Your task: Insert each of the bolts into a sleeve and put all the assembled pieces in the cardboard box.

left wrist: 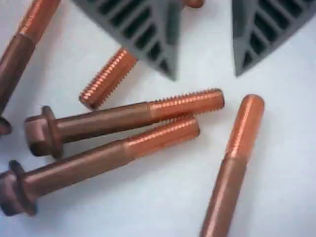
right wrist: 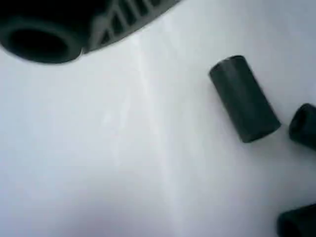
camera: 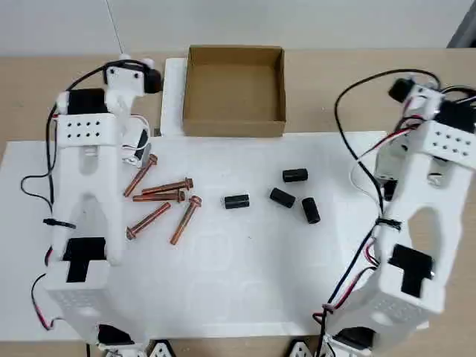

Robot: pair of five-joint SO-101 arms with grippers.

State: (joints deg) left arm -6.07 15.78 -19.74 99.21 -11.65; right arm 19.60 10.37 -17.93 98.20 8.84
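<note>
Five copper bolts (camera: 160, 196) lie fanned on the worktop's left side, and four black sleeves (camera: 281, 197) are scattered right of centre. The left gripper (left wrist: 205, 71) hangs parted just above the bolts, grasping nothing. I cannot tell the state of the right gripper (camera: 385, 175). The cardboard box (camera: 234, 128) sits at the far edge.

Sheet (camera: 245, 275): laid on the table (camera: 44, 82). Box (camera: 233, 128): set behind the sheet, at its far edge. Bolts (camera: 158, 196), five: scattered on the sheet's left part, beside the left arm (camera: 89, 178). Sleeves (camera: 236, 201), four: spread right of the bolts, three grouped nearer the right arm (camera: 424, 201).
</note>
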